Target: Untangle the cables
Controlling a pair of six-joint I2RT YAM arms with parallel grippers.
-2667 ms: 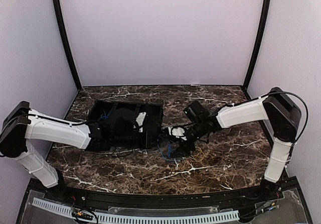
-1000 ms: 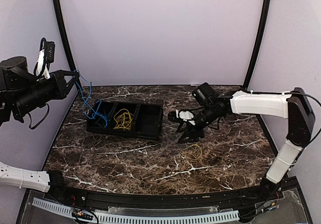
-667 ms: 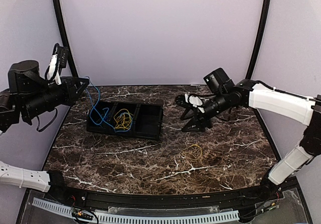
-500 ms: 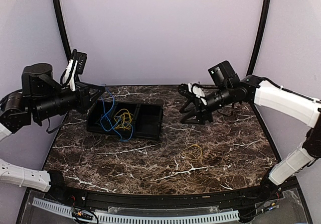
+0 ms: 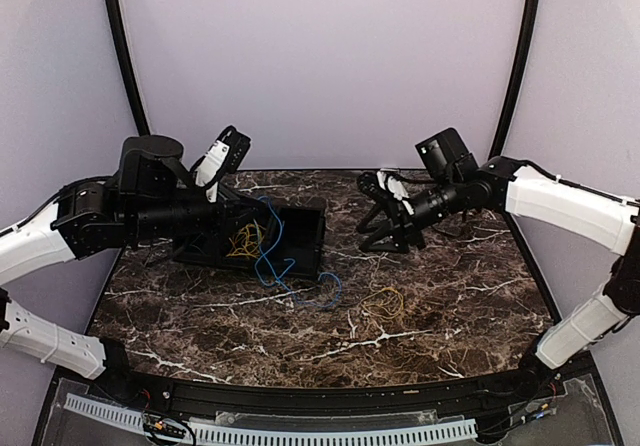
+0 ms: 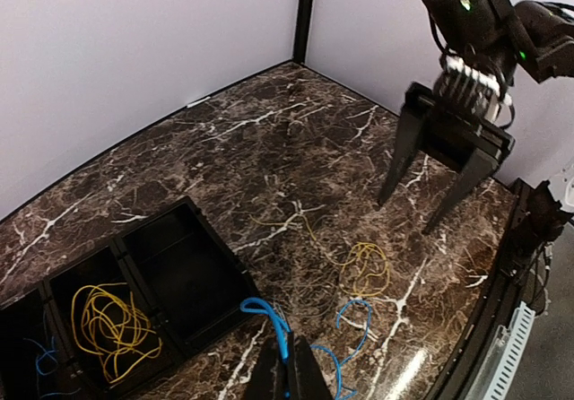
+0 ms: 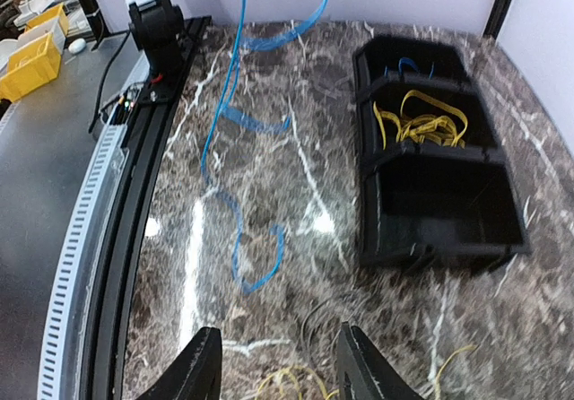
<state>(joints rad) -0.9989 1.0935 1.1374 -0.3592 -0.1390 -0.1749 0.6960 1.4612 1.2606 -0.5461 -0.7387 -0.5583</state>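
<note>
1. Left wrist view shows the left claw [image 6: 287, 378] pinched shut on the blue cable [image 6: 273, 319]. The claw is up high. I think that is so the blue cable can hang free and slip away from the others.
2. The blue cable drops from the claw beside the black tray [image 6: 184, 279]. Its loose end lies curled on the marble table [image 6: 269, 149], just beside the tray.
3. The right claw [image 6: 406, 215] hangs in the air with its two fingers apart and nothing between them (it looks ready to grab, but that is only my guess). It is well apart from the blue cable.
4. One yellow bundle [image 6: 108, 324] sits in the middle box of the tray. I think it is kept there so it cannot mix with the rest.
5. A second yellow bundle [image 6: 366, 267] lies on the table, near the end of the blue cable and below the right claw. It is not in the tray yet.
6. Now I count: two claws, one tray with three boxes and two yellow bundles. There is also one long blue cable, and a small blue piece [image 6: 40, 364] in an end box. I cannot find a black cable for sure.
</note>
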